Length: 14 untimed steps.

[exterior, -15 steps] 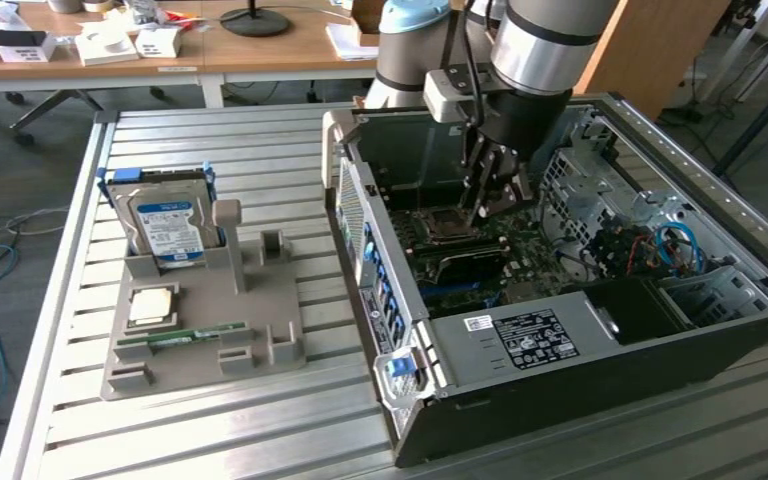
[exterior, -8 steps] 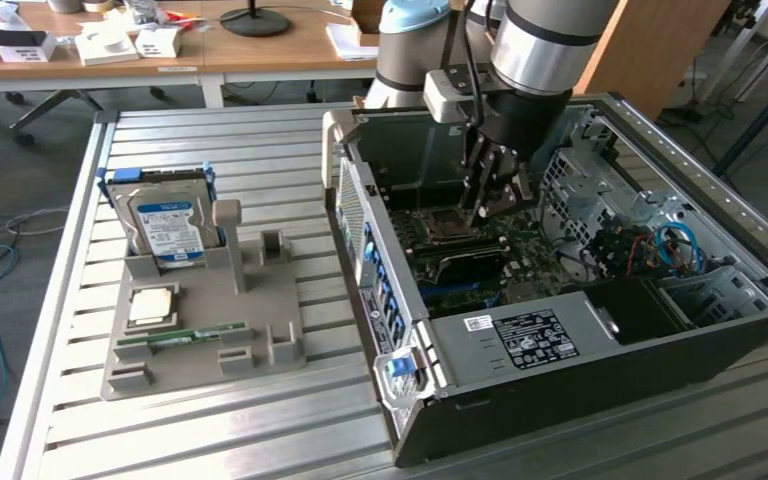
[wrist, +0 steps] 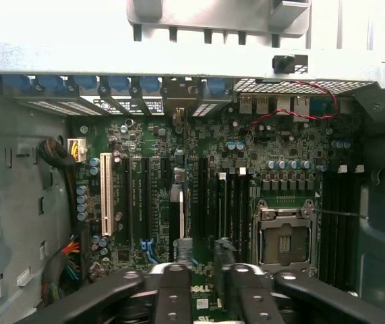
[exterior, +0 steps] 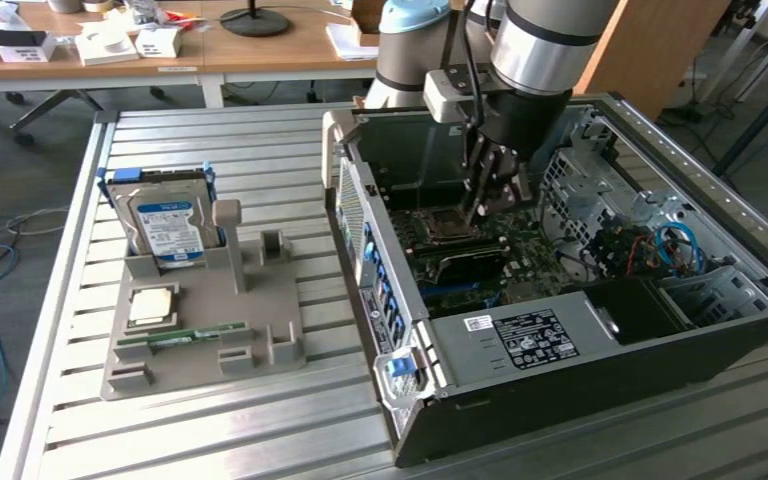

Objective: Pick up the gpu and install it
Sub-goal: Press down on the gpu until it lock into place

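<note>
My gripper (exterior: 495,205) reaches down inside the open computer case (exterior: 704,300), just above the motherboard (exterior: 491,265). In the wrist view the gpu (wrist: 180,209) is a thin card seen edge-on, standing upright among the long black expansion slots. My gripper (wrist: 203,248) hangs right over it, fingers a small gap apart. One fingertip (wrist: 184,246) lines up with the card's edge, and nothing sits between the two fingers. The empty processor socket (wrist: 283,239) lies beside the memory slots.
On the slatted table, a grey holder (exterior: 271,345) at the exterior view's left carries a silver hard drive with a blue label (exterior: 168,230), a processor chip (exterior: 153,305) and a green memory stick (exterior: 184,335). Case walls, drive cages and cables (exterior: 671,245) crowd the arm.
</note>
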Motion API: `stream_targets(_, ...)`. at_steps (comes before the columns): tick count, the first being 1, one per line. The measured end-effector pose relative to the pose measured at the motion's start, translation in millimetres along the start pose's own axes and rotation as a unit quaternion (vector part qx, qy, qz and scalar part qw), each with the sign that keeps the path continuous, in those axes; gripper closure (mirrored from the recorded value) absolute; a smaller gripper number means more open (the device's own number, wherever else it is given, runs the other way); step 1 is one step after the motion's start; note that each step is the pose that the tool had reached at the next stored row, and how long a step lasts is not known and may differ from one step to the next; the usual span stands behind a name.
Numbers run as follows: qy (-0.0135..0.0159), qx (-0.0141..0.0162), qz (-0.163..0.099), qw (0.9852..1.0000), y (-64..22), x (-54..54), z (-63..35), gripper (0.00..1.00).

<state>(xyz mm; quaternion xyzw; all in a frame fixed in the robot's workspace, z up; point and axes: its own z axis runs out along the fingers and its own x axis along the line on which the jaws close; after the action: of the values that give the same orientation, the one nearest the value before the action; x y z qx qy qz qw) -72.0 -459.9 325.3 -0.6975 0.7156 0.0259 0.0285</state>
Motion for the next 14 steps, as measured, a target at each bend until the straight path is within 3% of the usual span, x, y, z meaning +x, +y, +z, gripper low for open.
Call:
stream_targets(2,0.0,0.0,0.0,1.0,0.0,0.0,0.0,0.8)
stream_targets(3,0.0,0.0,0.0,1.0,0.0,0.0,0.0,0.8)
stream_targets(5,0.0,0.0,0.0,1.0,0.0,0.0,0.0,0.89)
stream_targets(14,-0.0001,0.0,0.0,1.0,0.0,0.0,0.6,0.89)
